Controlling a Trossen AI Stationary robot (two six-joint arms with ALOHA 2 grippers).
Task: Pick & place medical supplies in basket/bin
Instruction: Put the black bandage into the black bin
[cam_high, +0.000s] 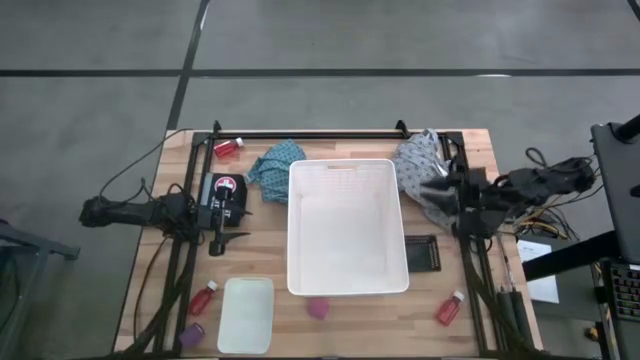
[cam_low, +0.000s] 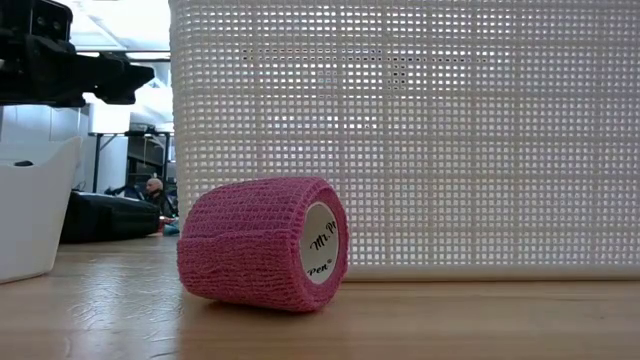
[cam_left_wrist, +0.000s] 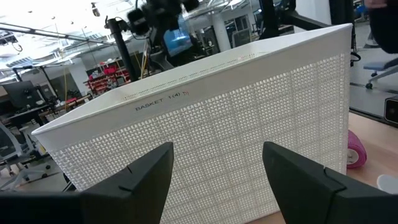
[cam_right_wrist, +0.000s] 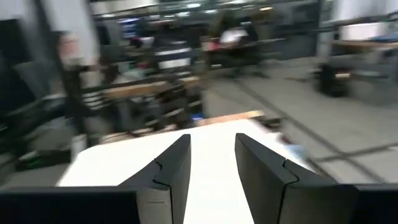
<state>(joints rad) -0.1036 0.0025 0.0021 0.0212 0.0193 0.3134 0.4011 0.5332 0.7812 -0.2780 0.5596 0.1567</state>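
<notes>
Our right gripper (cam_high: 437, 188), fingers apart & empty, sits just beside grey cloth (cam_high: 418, 160); left gripper (cam_high: 243, 207), open, w/ nothing, is farther.

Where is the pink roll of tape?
In the high view, the pink roll lies on the table just outside the big white basket's near wall, right of the small white tray.

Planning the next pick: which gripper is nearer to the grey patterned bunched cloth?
Right. The right gripper is over the grey patterned bunched cloth beside the large white plastic basket; the left gripper sits across that basket, far side.
</notes>
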